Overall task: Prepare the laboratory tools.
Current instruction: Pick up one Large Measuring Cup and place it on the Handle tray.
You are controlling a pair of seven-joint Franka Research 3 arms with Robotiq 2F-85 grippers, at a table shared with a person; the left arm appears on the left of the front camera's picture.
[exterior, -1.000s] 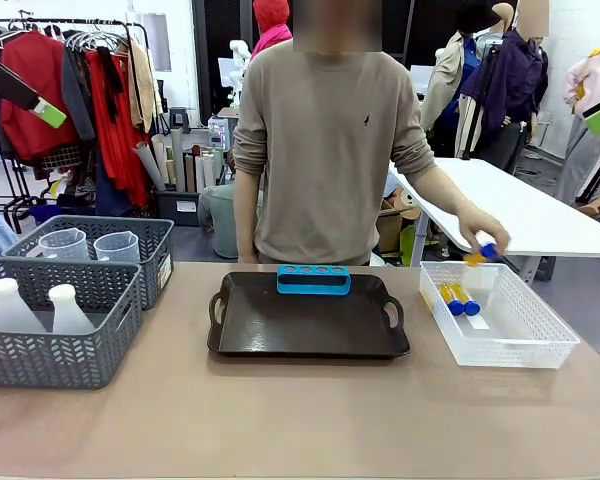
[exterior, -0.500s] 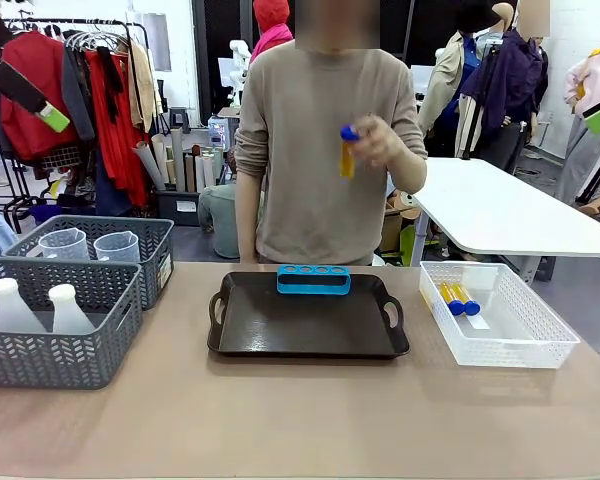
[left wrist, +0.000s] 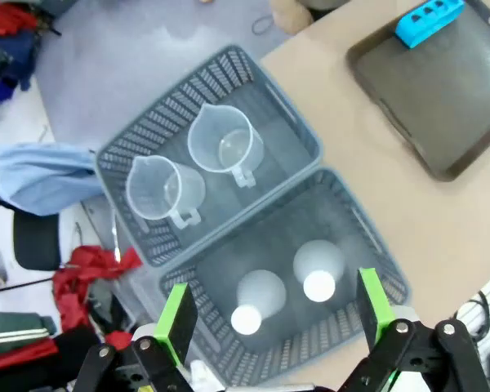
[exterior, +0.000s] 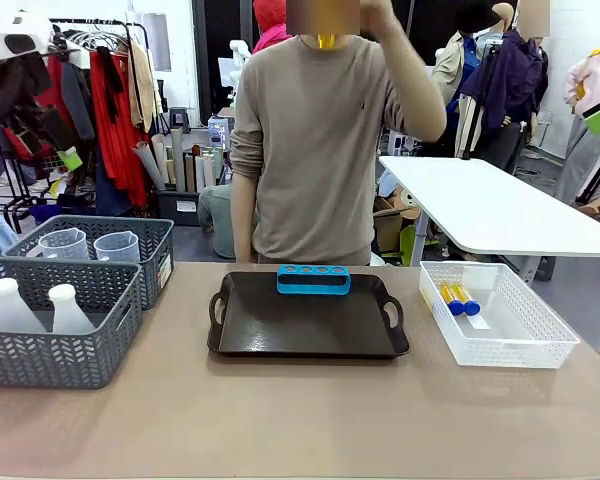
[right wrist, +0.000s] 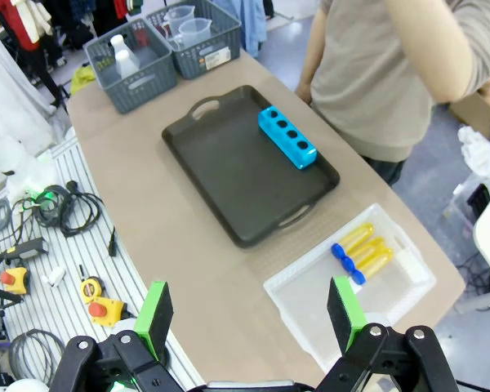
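small amber-filled tubes with blue caps (right wrist: 358,249) lie in the white mesh basket (right wrist: 302,298), one tube (exterior: 327,41) raised by the person, clear beakers (left wrist: 222,149) and white flasks (left wrist: 318,273) in grey baskets (left wrist: 302,139), blue rack (exterior: 313,279) empty, left gripper (left wrist: 273,314) and right gripper (right wrist: 249,310) spread wide, empty, so the task looks barely begun.

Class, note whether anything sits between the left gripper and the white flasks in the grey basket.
Nothing visible does: the left gripper hangs open over the two white flasks in their open-topped grey basket.

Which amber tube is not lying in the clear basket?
The tube the person holds up at collar height; the other three tubes lie side by side in the clear basket.
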